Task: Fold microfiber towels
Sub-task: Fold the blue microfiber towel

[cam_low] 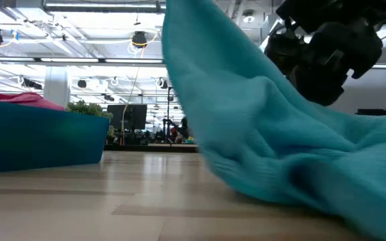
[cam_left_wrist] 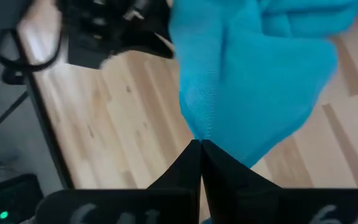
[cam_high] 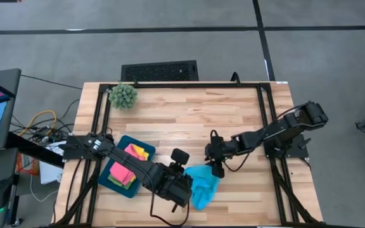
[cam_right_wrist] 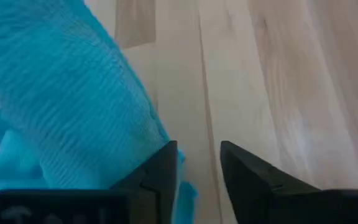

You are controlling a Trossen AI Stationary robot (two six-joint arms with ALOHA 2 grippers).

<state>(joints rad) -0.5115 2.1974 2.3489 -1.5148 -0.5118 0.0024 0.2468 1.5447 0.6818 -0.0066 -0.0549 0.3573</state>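
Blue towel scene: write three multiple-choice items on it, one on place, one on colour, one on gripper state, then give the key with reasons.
1. Where does the light blue towel lie?
A. in the tray
B. on the table between the two grippers
C. beside the plant ball

2. Which colours show in the teal tray?
A. pink and yellow, with a green edge
B. blue only
C. white and black

3. How is the left gripper?
A. wide open
B. out of view
C. shut on the light blue towel

Key: 1 B, the high view shows it on bare wood between the left gripper and the right gripper. 2 A, those cloths are stacked there. 3 C, the left wrist view shows the fingers pinching cloth.
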